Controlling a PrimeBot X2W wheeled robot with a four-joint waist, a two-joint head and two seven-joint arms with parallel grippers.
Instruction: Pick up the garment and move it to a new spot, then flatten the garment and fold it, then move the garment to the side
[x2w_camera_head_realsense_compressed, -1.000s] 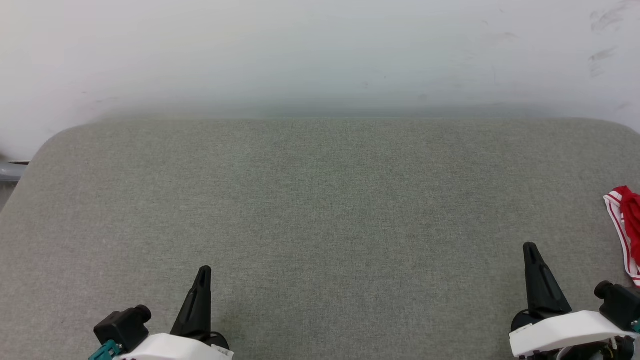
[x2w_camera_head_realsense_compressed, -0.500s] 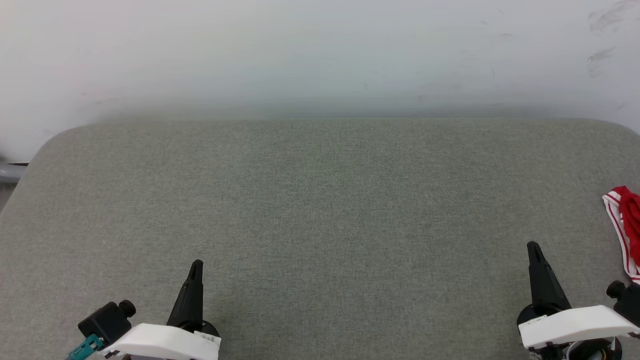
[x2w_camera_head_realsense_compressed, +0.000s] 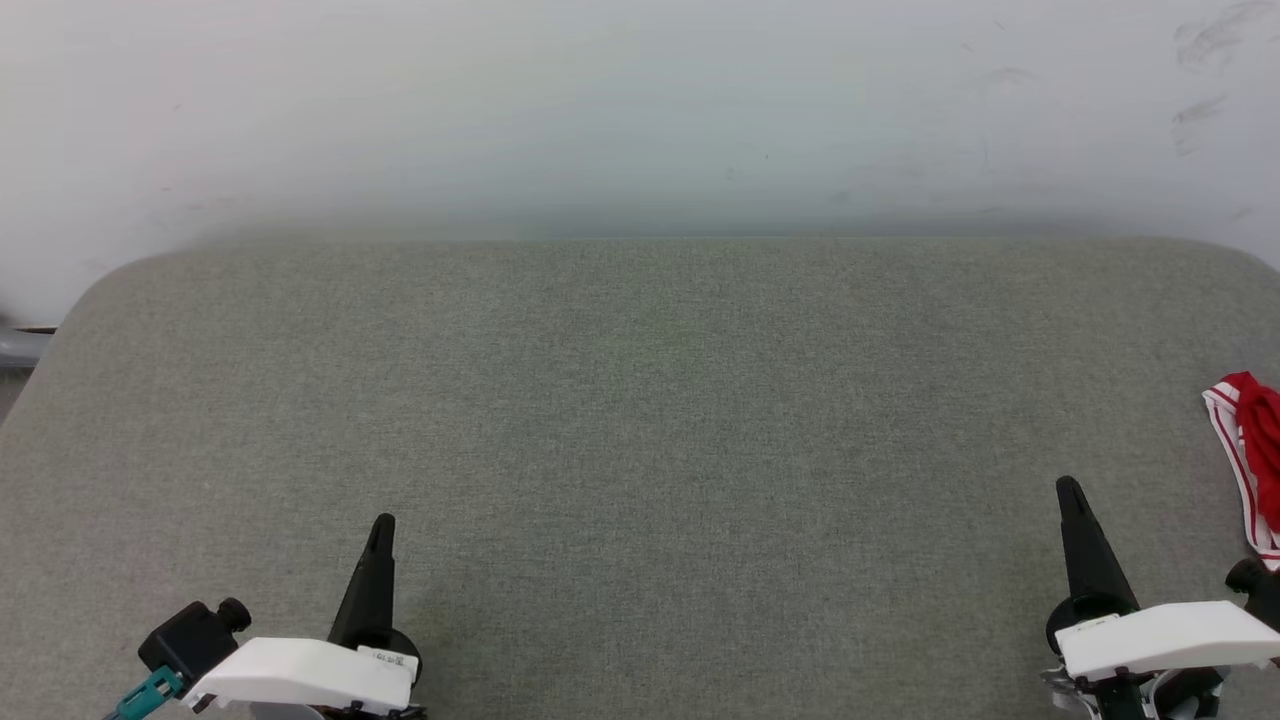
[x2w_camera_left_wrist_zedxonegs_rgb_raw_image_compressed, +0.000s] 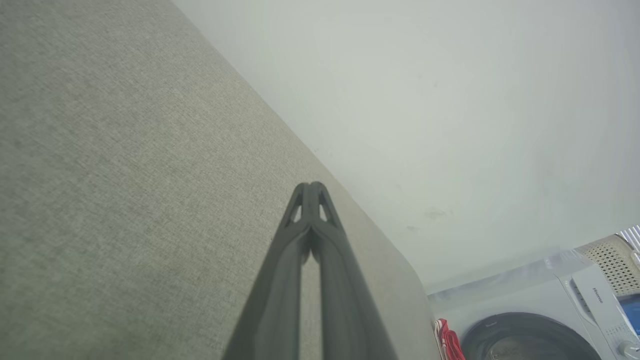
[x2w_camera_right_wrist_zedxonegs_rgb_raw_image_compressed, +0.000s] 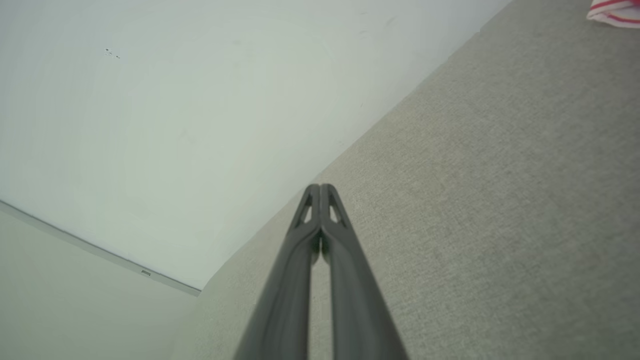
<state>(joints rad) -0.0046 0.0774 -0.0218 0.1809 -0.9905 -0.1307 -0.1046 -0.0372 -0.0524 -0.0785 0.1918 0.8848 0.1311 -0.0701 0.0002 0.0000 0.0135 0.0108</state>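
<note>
The left claw (x2w_camera_head_realsense_compressed: 383, 525) sits at the lower left of the head view, its two dark fingers pressed together to a single point, gripping nothing. The right claw (x2w_camera_head_realsense_compressed: 1068, 490), at the lower right, is closed the same way and equally empty. Both are over the grey fabric worktop (x2w_camera_head_realsense_compressed: 640, 400), fingers aimed toward the pale wall (x2w_camera_head_realsense_compressed: 640, 100) behind it. The garment (x2w_camera_head_realsense_compressed: 1250, 440) — a bunched red piece with red-and-white striped trim — lies at the worktop's far right edge, near the right claw but apart from it, cut off by the frame. In the left wrist view a washing machine (x2w_camera_left_wrist_zedxonegs_rgb_raw_image_compressed: 525, 335) stands past that end of the worktop
</note>
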